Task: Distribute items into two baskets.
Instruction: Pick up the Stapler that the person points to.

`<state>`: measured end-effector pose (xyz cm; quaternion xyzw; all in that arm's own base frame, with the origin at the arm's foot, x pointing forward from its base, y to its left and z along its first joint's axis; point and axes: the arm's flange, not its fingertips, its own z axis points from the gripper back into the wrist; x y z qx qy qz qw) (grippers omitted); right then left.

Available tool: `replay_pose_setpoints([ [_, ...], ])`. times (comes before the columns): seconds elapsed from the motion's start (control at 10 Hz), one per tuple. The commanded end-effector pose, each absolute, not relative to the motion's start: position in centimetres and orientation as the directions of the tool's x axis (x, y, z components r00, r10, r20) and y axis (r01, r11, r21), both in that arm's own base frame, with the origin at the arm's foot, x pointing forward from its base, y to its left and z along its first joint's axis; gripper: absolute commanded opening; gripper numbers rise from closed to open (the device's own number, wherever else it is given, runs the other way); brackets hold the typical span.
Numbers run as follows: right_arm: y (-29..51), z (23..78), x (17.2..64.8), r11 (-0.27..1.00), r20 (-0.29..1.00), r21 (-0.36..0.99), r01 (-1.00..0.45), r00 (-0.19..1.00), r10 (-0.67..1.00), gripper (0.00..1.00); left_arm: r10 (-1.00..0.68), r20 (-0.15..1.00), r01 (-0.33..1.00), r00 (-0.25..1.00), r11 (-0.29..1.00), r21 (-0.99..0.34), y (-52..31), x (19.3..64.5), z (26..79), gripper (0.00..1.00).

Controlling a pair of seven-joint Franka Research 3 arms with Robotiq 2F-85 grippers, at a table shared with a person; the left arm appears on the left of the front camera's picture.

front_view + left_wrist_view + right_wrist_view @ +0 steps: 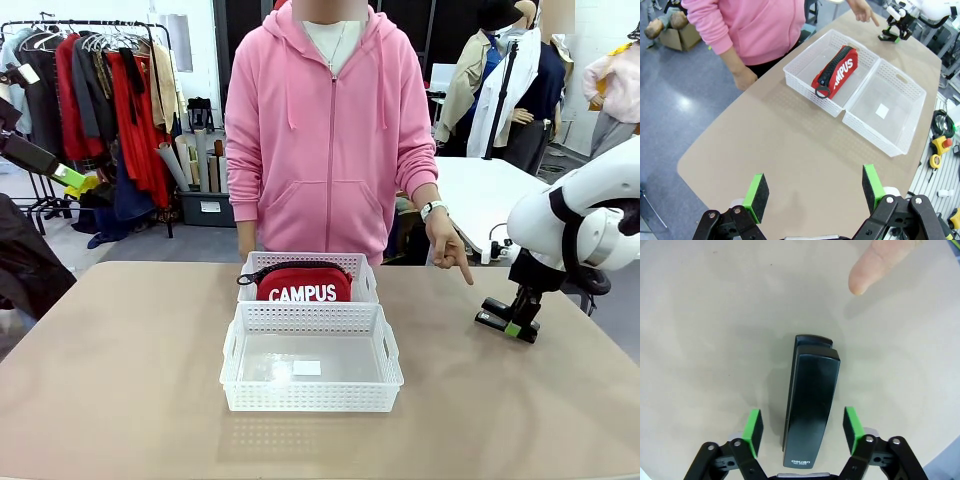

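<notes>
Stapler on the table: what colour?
The stapler is black, with small pale print at one end. The right wrist view shows it best.

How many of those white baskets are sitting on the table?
2. The near basket sits mid-table on the robot's side; the far basket sits right behind it, toward the person, holding the red pouch.

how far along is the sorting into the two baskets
Done: the red CAMPUS pouch lies in the far basket. In hand: the right gripper straddles the black stapler on the table, with gaps showing beside both pads, while the person's hand points at it. Left: grip the stapler and put it in the near basket, which has no item in it. The left gripper is open, away from both.
</notes>
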<state>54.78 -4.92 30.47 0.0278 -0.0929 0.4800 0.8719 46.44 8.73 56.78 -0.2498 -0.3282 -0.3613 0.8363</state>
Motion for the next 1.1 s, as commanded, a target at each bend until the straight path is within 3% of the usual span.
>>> replay_pose_setpoints([
  [0.0,-4.82,30.68,55.51,0.542,0.188,-0.053,-0.839,0.524,0.831,0.37,-0.439,0.732,0.768,0.521,0.616,-0.178,8.69,46.4,56.84,0.97],
  [0.2,-4.84,30.67,55.51,0.541,0.191,-0.053,-0.839,0.524,0.83,0.0,-0.439,0.732,0.768,0.521,0.616,-0.178,8.69,46.4,56.84,0.97],
  [1.0,-4.94,30.84,55.64,0.56,0.189,-0.026,-0.828,0.546,0.816,0.0,-0.439,0.732,0.768,0.521,0.616,-0.178,8.69,46.4,56.84,0.97],
])
